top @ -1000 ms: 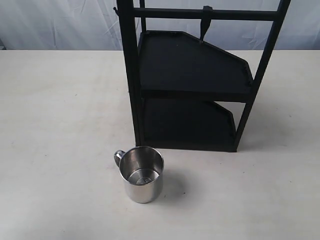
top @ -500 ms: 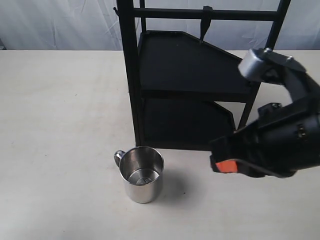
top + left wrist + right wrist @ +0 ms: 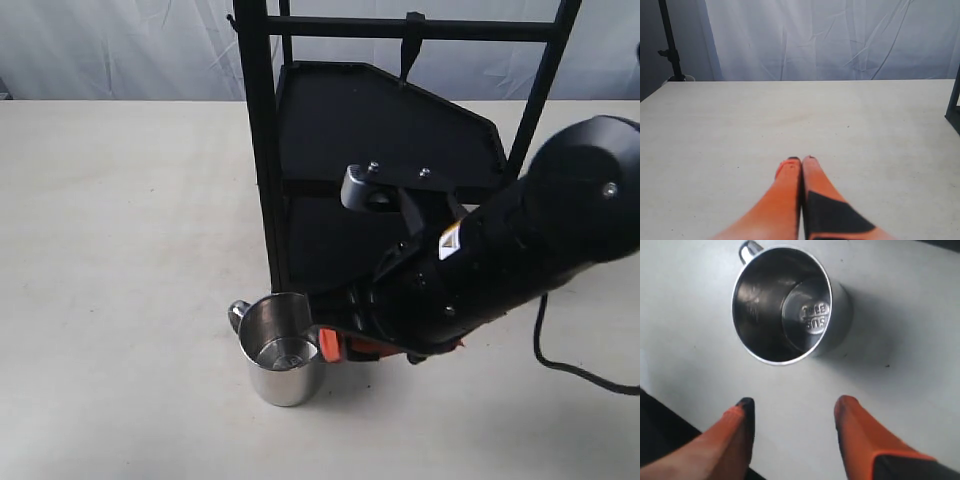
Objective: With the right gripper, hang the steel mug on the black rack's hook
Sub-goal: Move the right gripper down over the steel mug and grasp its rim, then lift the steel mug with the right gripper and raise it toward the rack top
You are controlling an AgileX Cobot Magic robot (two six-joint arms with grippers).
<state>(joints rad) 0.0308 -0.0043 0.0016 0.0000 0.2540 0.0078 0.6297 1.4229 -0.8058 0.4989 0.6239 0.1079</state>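
Note:
The steel mug [image 3: 283, 350] stands upright on the table in front of the black rack [image 3: 262, 150], its thin handle [image 3: 238, 312] pointing away from my right arm. Seen in the right wrist view, the mug [image 3: 785, 305] is empty and its handle [image 3: 749, 249] lies on the far side. My right gripper [image 3: 333, 346] is open, its orange tips just beside the mug's rim. Nothing is between them [image 3: 795, 405]. The hook [image 3: 408, 50] dangles from the top crossbar, bare. My left gripper [image 3: 801, 160] is shut over bare table, empty.
The pale table [image 3: 120, 250] stretches left of the rack. The rack's two black shelves [image 3: 400, 140] sit right behind my right arm. A black cable [image 3: 585, 372] trails at the right. A dark stand [image 3: 670, 45] and white curtain lie beyond the table.
My right arm came in from the right and swept left and down across the rack's front. Its open orange tips now sit next to the mug. The mug has not moved.

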